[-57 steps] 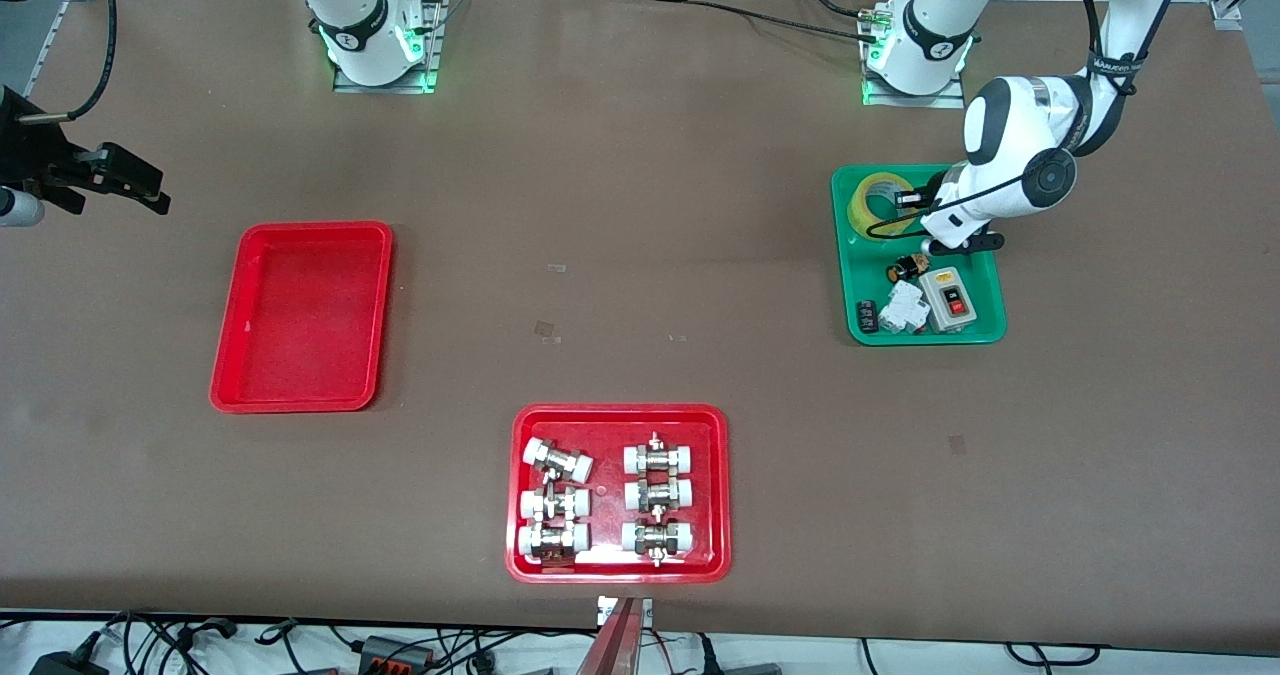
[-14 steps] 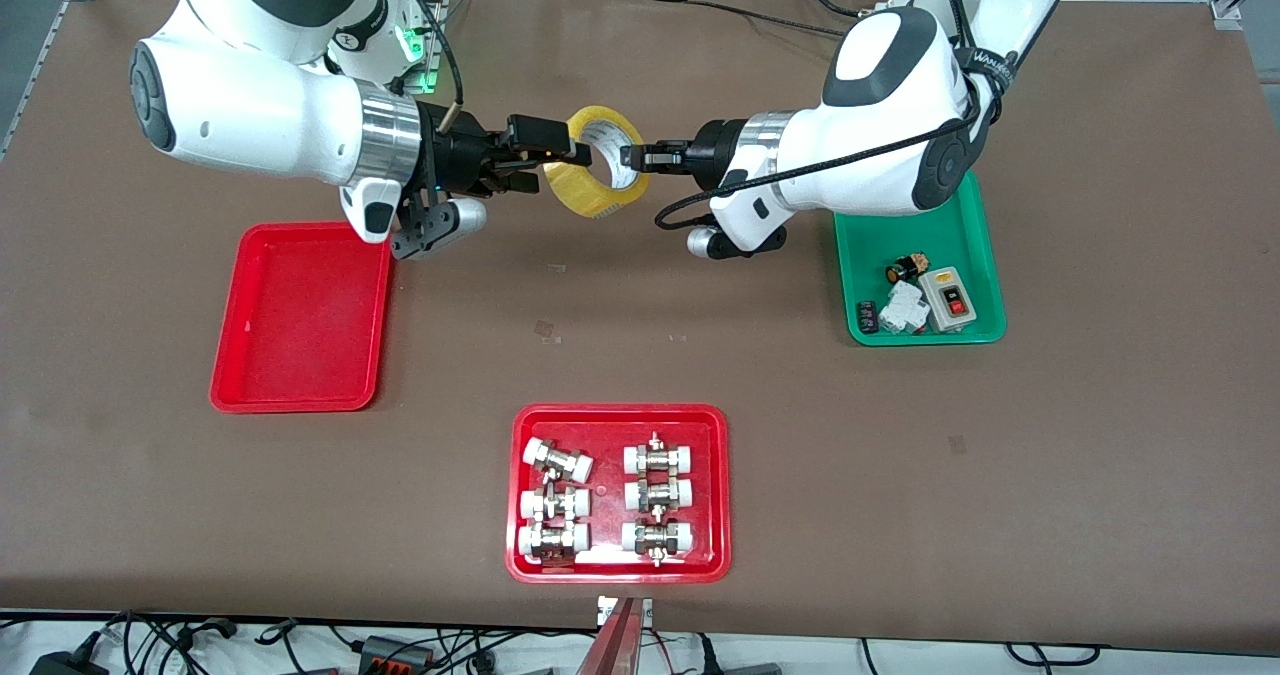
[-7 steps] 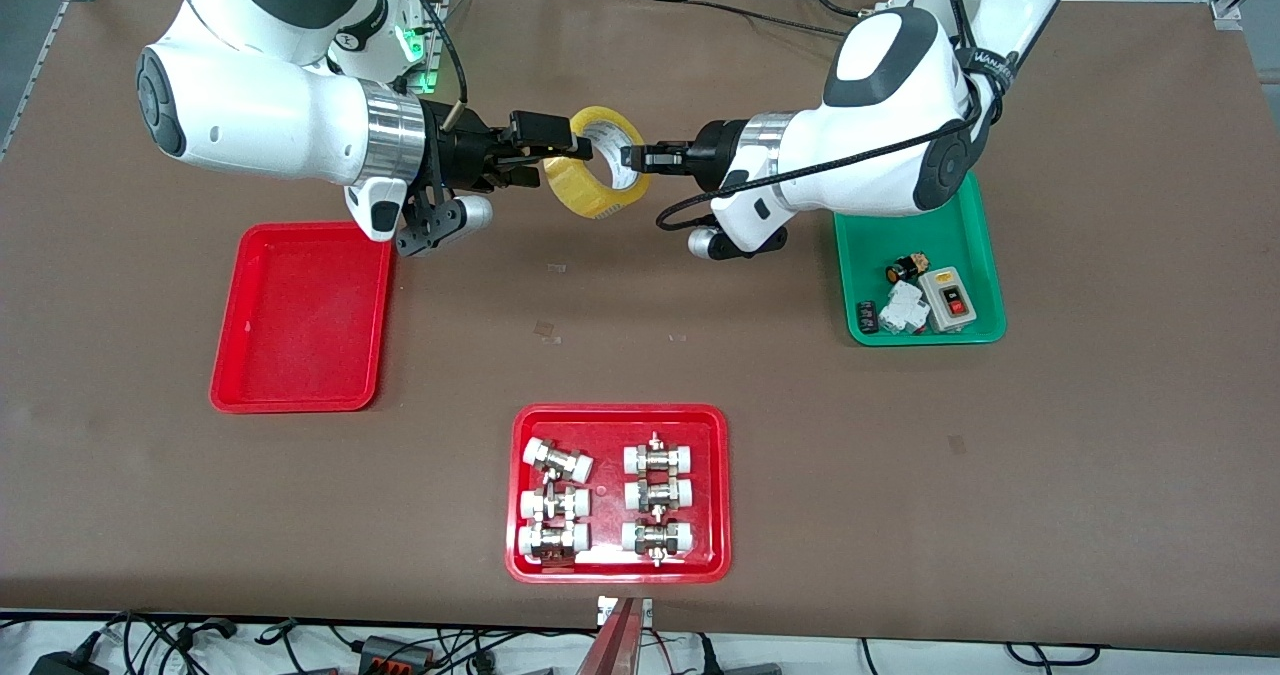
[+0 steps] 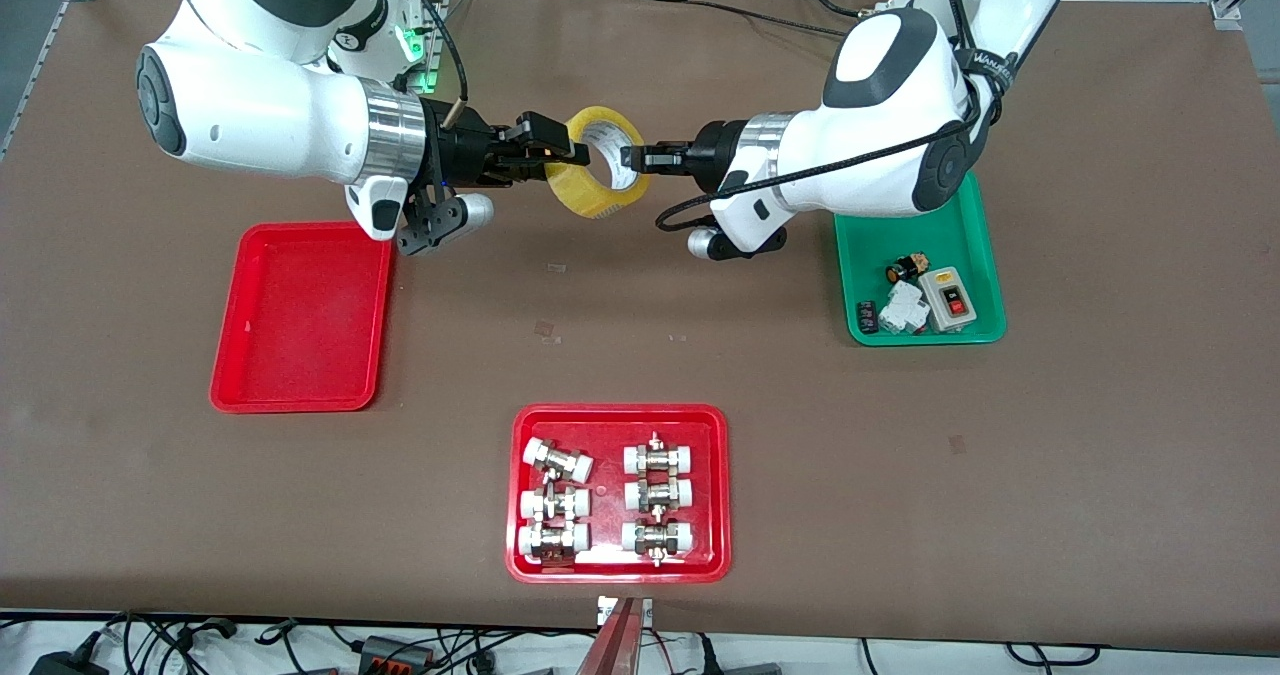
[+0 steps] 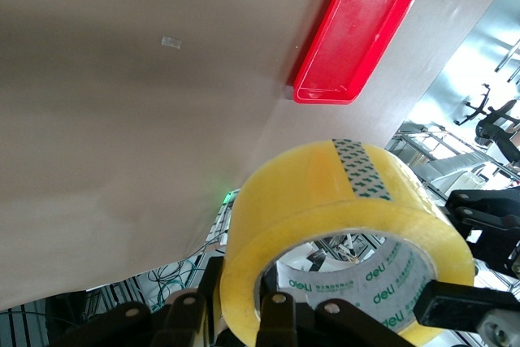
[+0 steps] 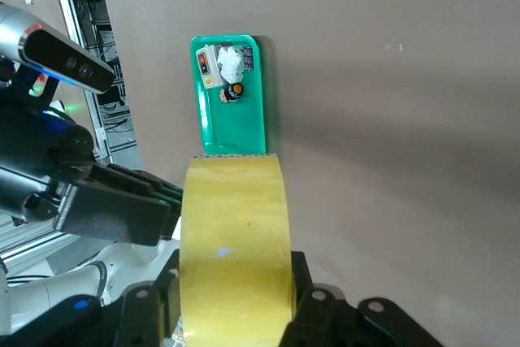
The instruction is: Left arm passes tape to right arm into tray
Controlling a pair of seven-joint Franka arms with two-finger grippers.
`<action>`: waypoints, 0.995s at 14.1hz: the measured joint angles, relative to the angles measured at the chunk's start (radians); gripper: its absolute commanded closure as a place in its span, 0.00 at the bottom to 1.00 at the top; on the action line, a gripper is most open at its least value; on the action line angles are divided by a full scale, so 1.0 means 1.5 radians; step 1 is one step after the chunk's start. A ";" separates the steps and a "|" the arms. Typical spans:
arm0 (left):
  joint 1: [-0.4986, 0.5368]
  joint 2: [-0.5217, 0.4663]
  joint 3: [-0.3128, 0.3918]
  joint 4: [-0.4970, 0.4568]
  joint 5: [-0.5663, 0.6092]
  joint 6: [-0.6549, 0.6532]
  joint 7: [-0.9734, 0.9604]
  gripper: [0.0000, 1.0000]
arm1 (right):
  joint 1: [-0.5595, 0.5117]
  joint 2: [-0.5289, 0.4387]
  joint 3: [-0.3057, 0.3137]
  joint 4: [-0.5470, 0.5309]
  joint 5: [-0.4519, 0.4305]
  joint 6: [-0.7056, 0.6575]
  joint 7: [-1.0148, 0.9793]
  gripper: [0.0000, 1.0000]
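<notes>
The tape (image 4: 598, 162) is held in the air over the bare surface (image 4: 640, 295), pinched at its rim by the fingers of the left gripper (image 4: 632, 159) at 3 o'clock and of the right gripper (image 4: 562, 151) at 9 o'clock. The tray (image 4: 300, 317) lies empty toward 8 o'clock of the tape.

Front camera high, facing robots, takes in whole table (image 4: 640, 355). Left wrist camera close on tape (image 5: 341, 233), looks toward red tray (image 5: 357, 34). Right wrist camera close on same tape (image 6: 236, 241), looks toward green tray (image 6: 231, 123)
</notes>
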 measured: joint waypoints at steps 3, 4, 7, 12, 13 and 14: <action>0.000 0.000 0.000 0.000 0.000 0.000 0.000 0.45 | 0.000 0.000 0.000 0.000 0.000 0.000 -0.001 0.67; 0.000 0.000 0.000 0.000 0.000 0.000 0.000 0.07 | 0.000 0.000 0.000 0.000 0.000 0.000 -0.001 0.67; 0.002 0.000 0.000 0.005 0.000 -0.004 -0.003 0.00 | 0.000 0.003 -0.001 0.000 0.000 0.000 -0.001 0.67; 0.078 -0.005 0.020 0.010 0.115 -0.140 0.018 0.00 | -0.011 0.019 -0.013 -0.001 -0.004 0.000 -0.001 0.67; 0.104 -0.005 0.023 0.010 0.151 -0.165 0.040 0.00 | -0.027 0.034 -0.015 -0.002 -0.005 0.000 -0.004 0.67; 0.128 -0.006 0.024 0.010 0.200 -0.185 0.068 0.00 | -0.051 0.052 -0.018 -0.003 -0.006 0.001 -0.020 0.67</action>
